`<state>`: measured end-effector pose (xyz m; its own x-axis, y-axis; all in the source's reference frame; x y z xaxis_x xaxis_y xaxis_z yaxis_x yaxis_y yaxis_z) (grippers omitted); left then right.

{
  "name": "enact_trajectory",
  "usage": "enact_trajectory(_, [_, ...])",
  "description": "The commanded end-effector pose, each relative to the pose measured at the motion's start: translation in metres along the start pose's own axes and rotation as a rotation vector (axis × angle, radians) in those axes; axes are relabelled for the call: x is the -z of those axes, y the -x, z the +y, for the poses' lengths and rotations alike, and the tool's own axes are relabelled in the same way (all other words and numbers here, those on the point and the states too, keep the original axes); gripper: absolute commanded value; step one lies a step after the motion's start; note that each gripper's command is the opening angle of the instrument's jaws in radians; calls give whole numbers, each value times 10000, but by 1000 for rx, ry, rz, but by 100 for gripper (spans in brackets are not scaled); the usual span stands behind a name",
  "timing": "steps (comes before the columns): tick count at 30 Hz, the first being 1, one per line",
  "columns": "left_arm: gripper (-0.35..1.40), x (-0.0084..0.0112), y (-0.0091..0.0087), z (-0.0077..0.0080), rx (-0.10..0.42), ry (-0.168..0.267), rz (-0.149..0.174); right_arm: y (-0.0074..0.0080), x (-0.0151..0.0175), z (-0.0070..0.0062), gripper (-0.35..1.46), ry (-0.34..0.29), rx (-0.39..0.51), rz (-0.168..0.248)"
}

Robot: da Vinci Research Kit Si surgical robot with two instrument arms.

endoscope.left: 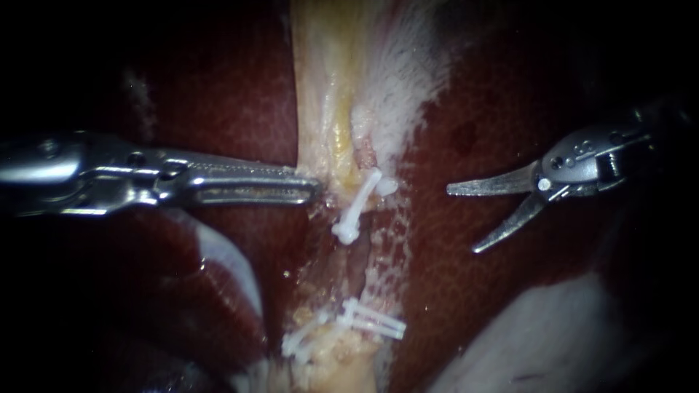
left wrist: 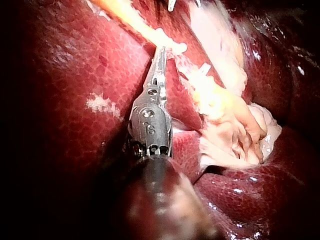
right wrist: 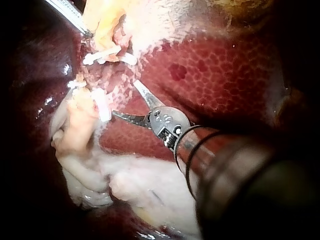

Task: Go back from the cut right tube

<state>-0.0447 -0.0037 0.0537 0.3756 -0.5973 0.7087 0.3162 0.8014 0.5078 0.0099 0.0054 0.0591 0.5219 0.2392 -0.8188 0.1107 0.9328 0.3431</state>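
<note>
While its hand is clamping the edge of the pale tissue, the left instrument is lying level in the endoscope view, beside the upper clip. The tube is sitting cut between that clip and the lower clips. The right instrument is hovering over the liver, hand apart, well clear of the tube. The left wrist view is showing the same clamped hand. The right wrist view is showing the spread hand near a clip.

tube | cut through | white clips on both stumps, ends apart
</note>
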Motion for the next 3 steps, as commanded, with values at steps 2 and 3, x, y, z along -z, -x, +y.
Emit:
enact_trajectory(2, [-35, 0, 0, 0, 0, 0, 0, 0, 0, 0, 143, 0, 0, 0])
enact_trajectory(3, [-35, 0, 0, 1, 0, 0, 0, 0, 0, 0, 143, 0, 0, 0])
